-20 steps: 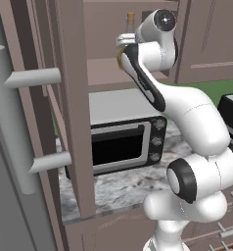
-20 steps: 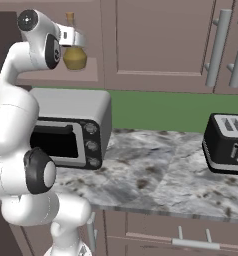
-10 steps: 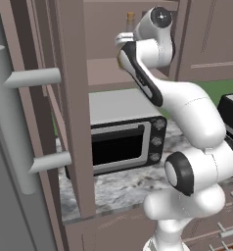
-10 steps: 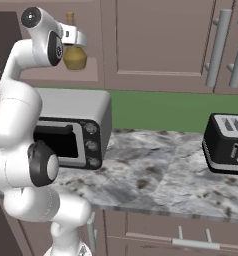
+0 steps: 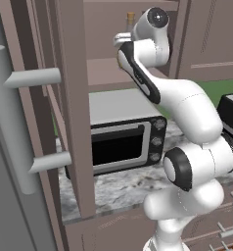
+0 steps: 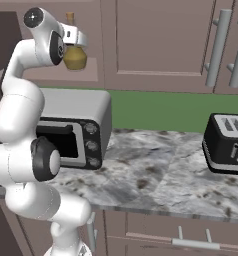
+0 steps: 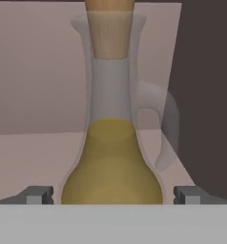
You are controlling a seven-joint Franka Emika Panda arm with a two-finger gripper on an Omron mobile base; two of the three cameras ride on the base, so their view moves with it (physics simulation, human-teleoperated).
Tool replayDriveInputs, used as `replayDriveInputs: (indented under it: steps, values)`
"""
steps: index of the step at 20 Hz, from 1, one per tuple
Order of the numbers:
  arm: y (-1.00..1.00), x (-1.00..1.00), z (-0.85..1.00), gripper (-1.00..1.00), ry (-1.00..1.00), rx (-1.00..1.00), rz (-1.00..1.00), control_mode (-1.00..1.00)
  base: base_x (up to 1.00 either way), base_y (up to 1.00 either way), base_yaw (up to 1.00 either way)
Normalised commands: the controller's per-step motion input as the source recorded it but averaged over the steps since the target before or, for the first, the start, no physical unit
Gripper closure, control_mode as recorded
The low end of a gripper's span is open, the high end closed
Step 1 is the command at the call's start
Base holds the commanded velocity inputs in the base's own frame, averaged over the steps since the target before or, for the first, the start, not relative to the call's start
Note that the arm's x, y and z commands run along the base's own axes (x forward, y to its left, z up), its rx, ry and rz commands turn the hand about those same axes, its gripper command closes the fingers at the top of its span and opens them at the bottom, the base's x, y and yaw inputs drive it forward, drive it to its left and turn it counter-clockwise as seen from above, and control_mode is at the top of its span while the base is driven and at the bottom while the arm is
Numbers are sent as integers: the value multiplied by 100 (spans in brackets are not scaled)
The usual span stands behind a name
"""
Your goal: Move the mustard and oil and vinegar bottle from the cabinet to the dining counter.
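Oil and vinegar bottle [image 7: 111, 162], upright on cabinet [image 6: 156, 40] shelf, centred between the gripper [image 7: 111, 194] jaws, spread wide, ungrasped: advance squarely, clench low on bulb.

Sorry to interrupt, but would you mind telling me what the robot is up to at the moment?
The arm is reaching up into the open cabinet for the oil and vinegar bottle, which stands upright on the shelf. The gripper is open, its fingertips either side of the bottle's bulbous base, not yet closed on it. Below, a toaster oven sits on the marbled counter.
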Motion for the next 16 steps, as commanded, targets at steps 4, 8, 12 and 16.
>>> replayDriveInputs:
  steps: [4, 8, 12, 16]
  values:
    - [9, 16, -7, -100, 0, 0, 0, -100, 0, 0, 0]
    - [3, 17, -7, -100, 0, 0, 0, -100, 0, 0, 0]
    - [0, 21, 0, -100, 0, 0, 0, -100, 0, 0, 0]
    - [0, 13, 1, -100, -2, 0, 0, -100, 0, 0, 0]
